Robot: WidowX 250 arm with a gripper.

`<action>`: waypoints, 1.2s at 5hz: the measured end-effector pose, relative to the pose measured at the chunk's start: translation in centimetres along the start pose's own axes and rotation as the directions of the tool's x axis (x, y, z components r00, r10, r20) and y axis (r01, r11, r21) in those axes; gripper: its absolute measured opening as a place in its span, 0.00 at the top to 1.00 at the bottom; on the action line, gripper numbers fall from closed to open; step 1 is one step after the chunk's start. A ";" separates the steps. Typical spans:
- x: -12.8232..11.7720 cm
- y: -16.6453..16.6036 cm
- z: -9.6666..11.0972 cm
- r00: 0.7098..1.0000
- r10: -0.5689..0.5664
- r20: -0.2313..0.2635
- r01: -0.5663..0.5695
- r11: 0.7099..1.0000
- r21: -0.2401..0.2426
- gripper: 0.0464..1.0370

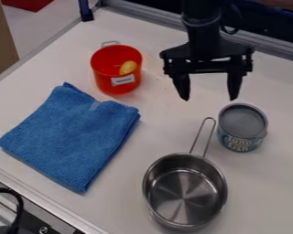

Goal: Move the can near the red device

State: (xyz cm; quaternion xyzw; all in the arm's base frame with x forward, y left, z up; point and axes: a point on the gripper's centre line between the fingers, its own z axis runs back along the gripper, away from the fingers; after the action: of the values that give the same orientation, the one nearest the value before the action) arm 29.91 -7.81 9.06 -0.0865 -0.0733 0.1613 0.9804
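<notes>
one folded blue cloth [69, 137], flat near the red pot.
one black gripper [208, 98], jaws apart, presumably spread to admit the can.
one steel pan [186, 192], handle beside the can.
one red pot [105, 76], likely the destination marker.
one can [242, 130], upright, sides graspable, well apart from the pot.
one yellow item [128, 67], inside the pot.

comes in plain black from arm [201, 36] to gripper [208, 99]. has a rounded joint [201, 20], flares below into a broad, blocky crosspiece [204, 49] with a narrow gap through it, and ends in two wedge-like fingers [182, 86] tapering to slim tips. carries a thin dark cable [230, 33] curving at one side.
</notes>
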 end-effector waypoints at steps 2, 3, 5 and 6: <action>-3.2 -3.3 -2.5 0.994 -0.075 -0.082 0.077 0.997 0.013 0.04; -3.6 -4.1 -3.8 0.987 -0.150 -0.059 0.152 0.988 0.037 0.04; -4.3 -4.5 -6.0 0.981 -0.180 -0.069 0.185 0.980 0.069 0.04; -4.4 -5.0 -6.1 0.979 -0.196 -0.048 0.199 0.978 0.067 0.04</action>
State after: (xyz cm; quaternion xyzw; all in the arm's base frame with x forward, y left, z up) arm 28.35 -14.76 3.60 -0.0468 -0.0553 0.0637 0.9953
